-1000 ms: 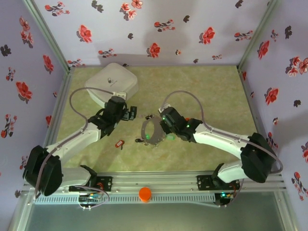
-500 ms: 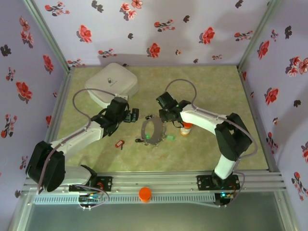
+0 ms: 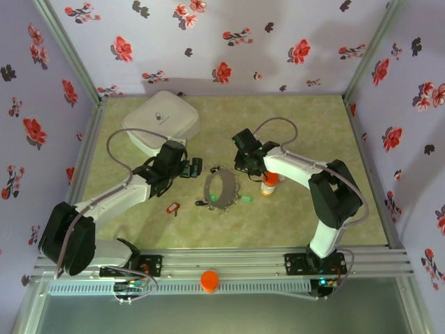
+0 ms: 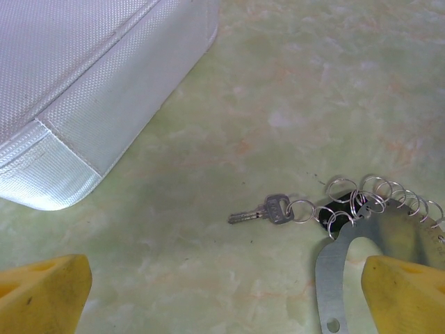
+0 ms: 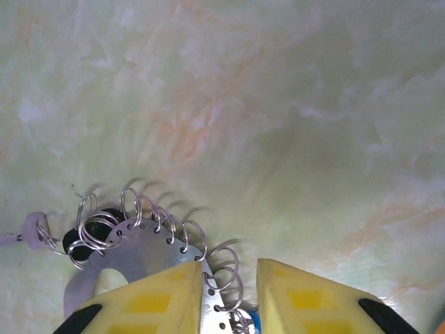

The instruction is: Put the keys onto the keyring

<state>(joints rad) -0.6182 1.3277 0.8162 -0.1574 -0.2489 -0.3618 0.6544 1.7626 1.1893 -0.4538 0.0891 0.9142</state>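
Note:
The keyring (image 3: 208, 188) is a flat grey hoop lying mid-table, its rim strung with small split rings. My right gripper (image 3: 238, 169) sits at its upper right rim. In the right wrist view its yellow fingers (image 5: 156, 299) stand a narrow gap apart over the keyring (image 5: 139, 247), open, with the rim and a few split rings in the gap (image 5: 229, 271). A silver key (image 4: 257, 214) with a black tag (image 4: 335, 217) hangs off the rim. A red-tagged key (image 3: 172, 207) and a green-tagged key (image 3: 245, 200) lie nearby. My left gripper (image 3: 196, 167) is wide open, empty, just left of the hoop.
A white rounded box (image 3: 161, 122) stands at the back left, close behind my left arm. An orange pill bottle (image 3: 269, 184) stands right of the hoop beside my right forearm. Floral walls enclose the table on three sides.
My right arm has swung its forearm back, uncovering the pill bottle. Its gripper has shifted to the hoop's upper right rim and its jaws have narrowed. The left gripper edged slightly right.

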